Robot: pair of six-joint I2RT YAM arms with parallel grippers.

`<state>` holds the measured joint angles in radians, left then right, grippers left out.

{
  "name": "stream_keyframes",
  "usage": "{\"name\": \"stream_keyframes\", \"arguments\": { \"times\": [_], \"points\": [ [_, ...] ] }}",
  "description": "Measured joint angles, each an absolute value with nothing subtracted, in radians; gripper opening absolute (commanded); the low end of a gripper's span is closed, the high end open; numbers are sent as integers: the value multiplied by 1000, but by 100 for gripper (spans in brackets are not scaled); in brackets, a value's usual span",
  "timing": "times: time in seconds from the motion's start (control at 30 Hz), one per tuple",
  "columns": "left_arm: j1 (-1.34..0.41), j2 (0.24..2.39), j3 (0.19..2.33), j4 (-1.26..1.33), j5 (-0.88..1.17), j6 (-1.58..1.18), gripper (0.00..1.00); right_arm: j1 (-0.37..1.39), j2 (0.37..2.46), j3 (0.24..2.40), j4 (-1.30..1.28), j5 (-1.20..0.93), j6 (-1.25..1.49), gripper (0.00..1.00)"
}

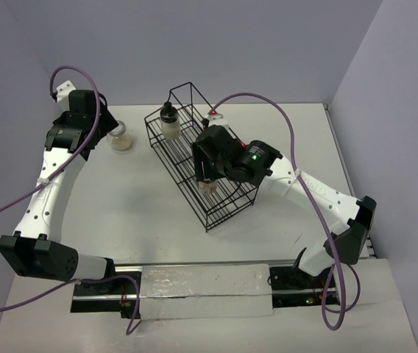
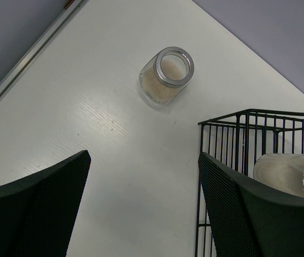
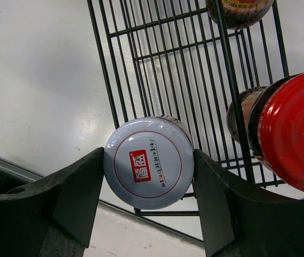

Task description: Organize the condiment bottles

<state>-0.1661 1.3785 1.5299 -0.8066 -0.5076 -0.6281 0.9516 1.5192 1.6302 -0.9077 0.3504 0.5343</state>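
White-lidded jar (image 3: 148, 168): clenched in my right hand (image 3: 148, 184), at the wire rack (image 3: 233, 91), next to a red-lidded jar (image 3: 294, 131). Black-capped jar (image 1: 168, 121): at the rack's far end. Pale jar (image 2: 165, 75): upright on the bench (image 2: 114, 150); my left hand (image 2: 144, 209) nearby, released, apart from it.

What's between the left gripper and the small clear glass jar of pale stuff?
Just bare white table lies between left gripper and jar, shown in the left wrist view.

A black wire rack (image 1: 180, 151) stands at an angle on the white table (image 1: 135, 193).
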Motion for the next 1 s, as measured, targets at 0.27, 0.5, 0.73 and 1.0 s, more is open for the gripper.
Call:
{"name": "stream_keyframes", "arguments": {
  "times": [0.27,0.5,0.73,1.0],
  "points": [
    [-166,1380,1530,-806,-508,-628,90,972,1524,1601,-915,355,543,40],
    [-166,1388,1530,-806,-508,-628,90,981,1533,1597,-922,356,550,65],
    [-163,1388,1529,-805,-508,-628,90,986,1538,1597,-925,359,554,78],
    [-162,1388,1523,-804,-508,-628,90,991,1538,1609,-920,386,560,90]
  ]
}}
